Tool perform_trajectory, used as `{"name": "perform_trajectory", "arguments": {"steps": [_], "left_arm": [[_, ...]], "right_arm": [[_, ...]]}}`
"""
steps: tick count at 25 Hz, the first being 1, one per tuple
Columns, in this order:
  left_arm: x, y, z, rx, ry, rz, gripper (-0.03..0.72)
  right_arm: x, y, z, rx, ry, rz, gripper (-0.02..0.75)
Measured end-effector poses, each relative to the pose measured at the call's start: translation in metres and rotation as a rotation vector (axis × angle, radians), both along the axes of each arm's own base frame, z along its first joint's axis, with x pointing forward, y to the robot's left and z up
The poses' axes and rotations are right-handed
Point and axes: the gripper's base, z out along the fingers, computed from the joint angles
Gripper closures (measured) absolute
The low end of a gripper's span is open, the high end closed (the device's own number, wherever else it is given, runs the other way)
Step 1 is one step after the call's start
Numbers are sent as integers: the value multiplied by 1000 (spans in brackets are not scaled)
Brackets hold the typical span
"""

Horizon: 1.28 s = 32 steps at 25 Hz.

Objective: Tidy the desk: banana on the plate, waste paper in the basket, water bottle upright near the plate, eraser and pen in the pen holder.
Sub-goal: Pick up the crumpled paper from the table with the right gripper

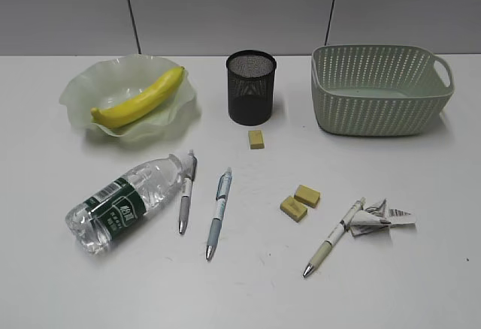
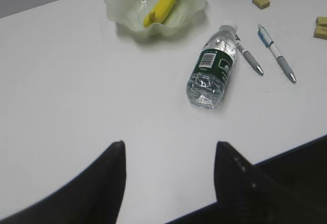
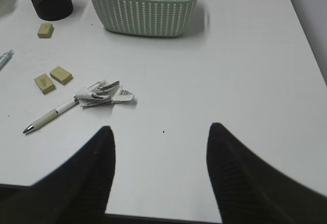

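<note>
The banana (image 1: pixel 141 98) lies in the pale green plate (image 1: pixel 83 92) at the back left of the white desk (image 1: pixel 248 284). The water bottle (image 1: pixel 124 205) lies on its side in front of the plate. Three pens lie flat: two (image 1: pixel 186 192) (image 1: pixel 219 212) by the bottle, one (image 1: pixel 332 236) touching the waste paper (image 1: pixel 383 218). Three yellow erasers (image 1: pixel 256 140) (image 1: pixel 307 195) (image 1: pixel 293 209) lie loose. The black pen holder (image 1: pixel 251 87) and the basket (image 1: pixel 379 89) stand at the back. My left gripper (image 2: pixel 169 144) and right gripper (image 3: pixel 159 128) are open and empty above the desk's front edge.
Neither arm shows in the exterior view. A grey panelled wall runs behind the desk. In the right wrist view the desk's right edge (image 3: pixel 306 35) lies past the basket (image 3: pixel 145 4). The basket holds nothing that I can see.
</note>
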Motion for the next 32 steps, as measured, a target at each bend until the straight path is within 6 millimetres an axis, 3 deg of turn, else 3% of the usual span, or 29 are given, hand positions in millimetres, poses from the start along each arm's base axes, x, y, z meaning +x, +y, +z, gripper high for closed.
{"name": "perform_trajectory", "arguments": {"steps": [5, 9, 13, 21, 26, 32], "left_arm": [[0, -3, -10, -53, -73, -20, 286], [2, -4, -11, -65, -83, -24, 355], [2, -5, -11, -67, -85, -25, 410], [2, -5, -11, -67, -85, -25, 421], [2, -5, -11, -67, -85, -25, 421], [2, -5, -11, -67, -85, -25, 421]], "right_arm": [[5, 1, 7, -85, -17, 53, 281], [28, 8, 17, -106, 46, 126, 281], [68, 14, 21, -145, 217, 218, 281], [156, 36, 21, -315, 458, 504, 281], [194, 63, 2, -432, 548, 704, 278], [230, 91, -42, -552, 606, 829, 221]]}}
